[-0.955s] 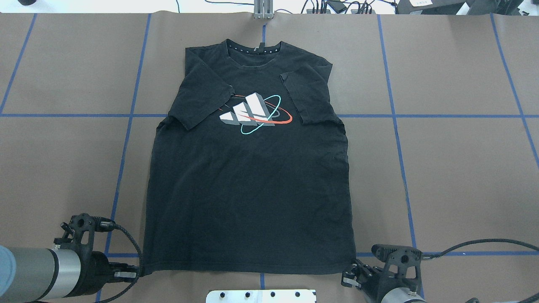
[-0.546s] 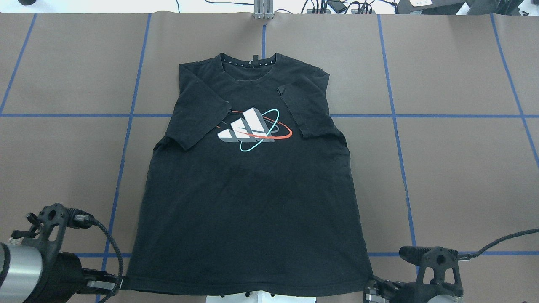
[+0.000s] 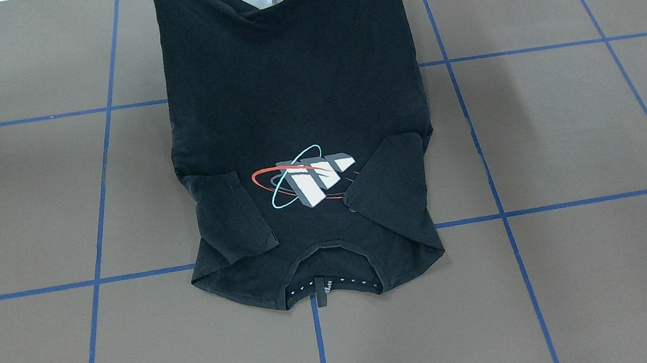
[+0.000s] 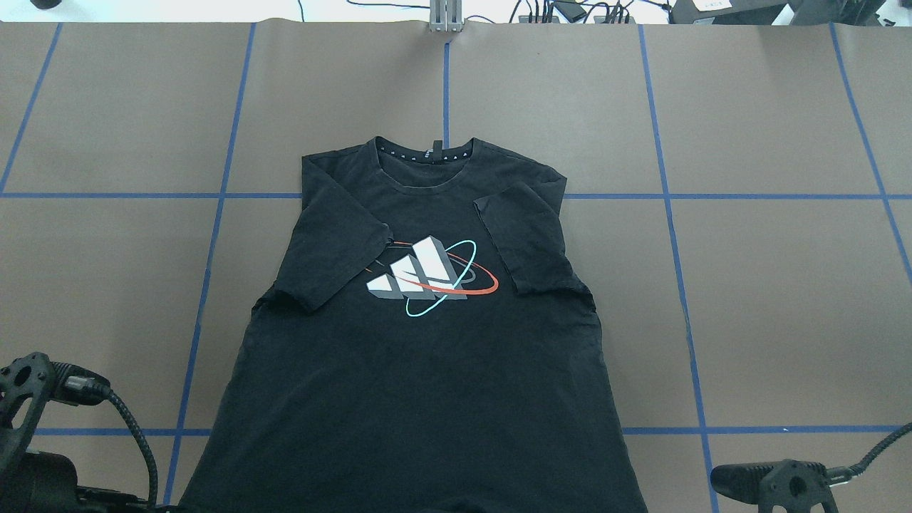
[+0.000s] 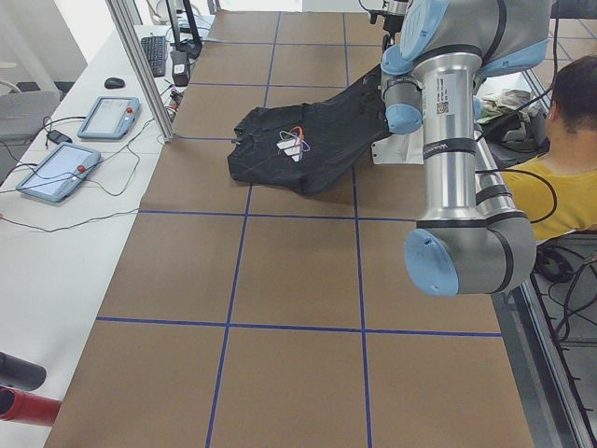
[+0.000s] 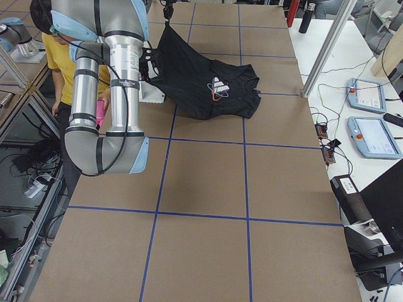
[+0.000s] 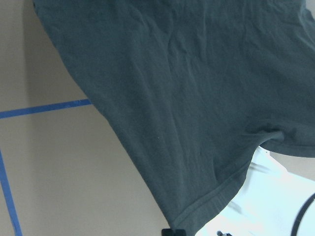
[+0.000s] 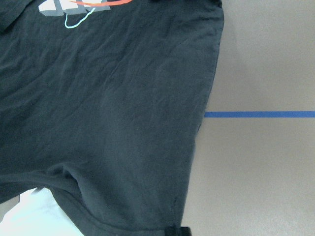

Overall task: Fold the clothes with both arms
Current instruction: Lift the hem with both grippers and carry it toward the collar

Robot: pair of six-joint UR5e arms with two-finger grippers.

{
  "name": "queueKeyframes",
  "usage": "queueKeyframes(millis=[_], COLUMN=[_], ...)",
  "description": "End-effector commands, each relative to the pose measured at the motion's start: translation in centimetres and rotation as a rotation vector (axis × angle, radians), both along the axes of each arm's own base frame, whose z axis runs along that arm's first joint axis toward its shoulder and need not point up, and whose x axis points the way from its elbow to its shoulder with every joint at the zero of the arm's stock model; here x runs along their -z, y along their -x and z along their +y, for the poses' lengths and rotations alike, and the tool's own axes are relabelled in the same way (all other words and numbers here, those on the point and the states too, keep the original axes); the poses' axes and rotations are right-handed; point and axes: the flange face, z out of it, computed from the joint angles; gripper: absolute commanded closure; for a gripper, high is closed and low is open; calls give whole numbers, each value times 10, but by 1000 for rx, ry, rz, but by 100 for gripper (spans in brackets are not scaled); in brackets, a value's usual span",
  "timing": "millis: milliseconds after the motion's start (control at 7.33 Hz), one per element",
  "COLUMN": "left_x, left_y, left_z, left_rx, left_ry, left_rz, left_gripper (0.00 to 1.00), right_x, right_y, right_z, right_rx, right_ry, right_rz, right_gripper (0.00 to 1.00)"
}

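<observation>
T-shirt (image 4: 427, 370): black, collar end flat on the desk (image 4: 784, 285), hem lifted.
Left fingers (image 7: 173, 232): pinching one hem corner.
Right fingers (image 8: 177, 231): pinching the other hem corner.

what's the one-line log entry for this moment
left gripper: shut on T-shirt hem corner | right gripper: shut on other corner | hem: off table | collar end: on table

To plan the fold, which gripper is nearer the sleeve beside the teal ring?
Right gripper holds the T-shirt hem on that sleeve's side; left gripper holds the opposite corner.
</observation>
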Motion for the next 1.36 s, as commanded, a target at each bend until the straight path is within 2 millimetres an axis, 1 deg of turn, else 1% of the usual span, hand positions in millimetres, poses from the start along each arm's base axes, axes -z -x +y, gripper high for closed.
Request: queueKeyframes(millis=[0,136,273,409,546,682,819,955,1092,1228], left_x=[-17,-22,-25,-29,-33,-36,-30,-27,-23,-27], left_y=[-37,-60,-71,-66,-51,-41,-39,-42,-42,-49], left_z=[-40,-81,-120,-160,-192,-217,-242,-263,-286,-302], left_rx=[79,136,184,235,274,321,362,389,420,428], left_ry=[-18,-68,-111,-166,-230,-233,-233,-231,-228,-219], left_rz=[-36,-45,-57,-78,-98,-116,-117,-123,-130,-143], left_gripper=[100,100,100,100,100,100,100,100,100,100], right_x=[4,4,1,-5,-10,-11,-14,-9,-2,-2], right_y=[-1,13,39,56,48,32,24,24,29,45], right_z=[-40,-66,-93,-125,-154,-177,-195,-211,-230,-255], right_rx=[-142,-226,-301,-380,-403,-422,-466,-504,-525,-539], right_ry=[-13,-16,-21,-19,13,23,26,28,42,58], right_rz=[-12,-12,3,28,46,55,62,51,42,55], right_gripper=[100,100,100,100,100,100,100,100,100,100])
